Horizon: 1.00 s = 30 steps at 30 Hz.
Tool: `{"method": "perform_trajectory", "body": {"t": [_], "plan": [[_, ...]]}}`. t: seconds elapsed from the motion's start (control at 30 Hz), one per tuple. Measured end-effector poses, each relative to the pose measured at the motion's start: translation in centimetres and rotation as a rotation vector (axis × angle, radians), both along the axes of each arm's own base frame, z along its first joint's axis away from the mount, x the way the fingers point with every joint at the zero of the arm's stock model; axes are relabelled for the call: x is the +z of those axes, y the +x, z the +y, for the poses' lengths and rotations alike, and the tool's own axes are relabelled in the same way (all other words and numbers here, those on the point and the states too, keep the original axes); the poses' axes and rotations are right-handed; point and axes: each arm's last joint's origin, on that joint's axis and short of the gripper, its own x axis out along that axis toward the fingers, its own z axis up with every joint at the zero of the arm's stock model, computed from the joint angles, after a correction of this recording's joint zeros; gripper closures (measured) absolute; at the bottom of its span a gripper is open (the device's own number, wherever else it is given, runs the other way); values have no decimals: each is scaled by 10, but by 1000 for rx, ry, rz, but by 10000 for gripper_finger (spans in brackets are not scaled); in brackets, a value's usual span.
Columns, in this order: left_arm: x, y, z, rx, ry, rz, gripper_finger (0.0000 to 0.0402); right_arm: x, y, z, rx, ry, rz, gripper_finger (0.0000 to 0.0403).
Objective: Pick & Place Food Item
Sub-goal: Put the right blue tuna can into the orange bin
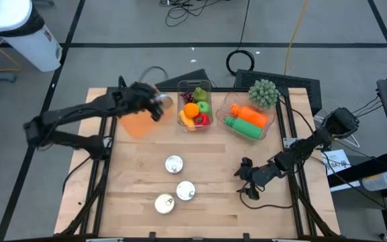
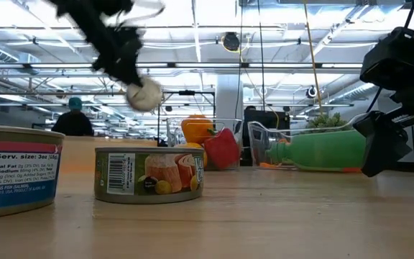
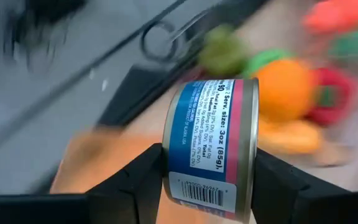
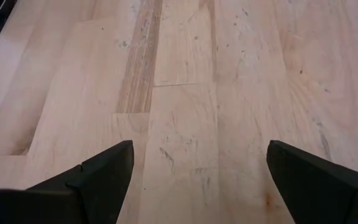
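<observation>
My left gripper point(image 1: 157, 105) is shut on a tin can with a blue and pink label point(image 3: 211, 144), held high over the table's far left part, above an orange container point(image 1: 136, 125). In the low view the can point(image 2: 144, 95) hangs well above the tabletop. Three more cans point(image 1: 173, 164) point(image 1: 185, 191) point(image 1: 164, 203) stand on their flat ends near the table's middle. My right gripper point(image 1: 244, 181) waits open low over the bare wood at the right, nothing between its fingers point(image 4: 104, 171). My left gripper pinches the can between its two fingers, one finger point(image 3: 143, 175) on each flat end, the far rim point(image 3: 251, 155) beside the other finger. The can lies on its side in the hold, its label turned toward the wrist camera, lifted clear of the table.
A clear bin of toy fruit point(image 1: 195, 107) stands at the far middle, right beside the held can. A second clear bin with orange and green bottles point(image 1: 248, 119) and a green spiky plant point(image 1: 264, 93) stand at the far right. Bare wood lies along the near edge.
</observation>
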Motion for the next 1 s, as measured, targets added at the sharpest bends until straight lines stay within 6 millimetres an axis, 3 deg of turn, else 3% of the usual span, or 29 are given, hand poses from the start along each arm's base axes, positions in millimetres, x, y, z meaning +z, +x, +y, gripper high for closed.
{"method": "perform_trajectory", "body": {"t": [0.17, 0.3, 0.47, 0.67, 1.0], "plan": [[-50, -52, 35, 266, -228, -163, 209, 0, 0, 0, 1, -1, 0, 55], [-77, -70, 48, 332, -346, -265, 208, 0, 0, 0, -1, -3, -1, 55], [-101, -73, 57, 343, -425, -344, 208, 0, 1, -3, -12, -3, -1, 55], [-118, -69, 65, 373, -467, -316, 198, 0, 1, -3, -11, -4, 2, 55], [-127, -66, 69, 395, -485, -289, 186, 0, 1, -3, -12, -3, 3, 55]]}}
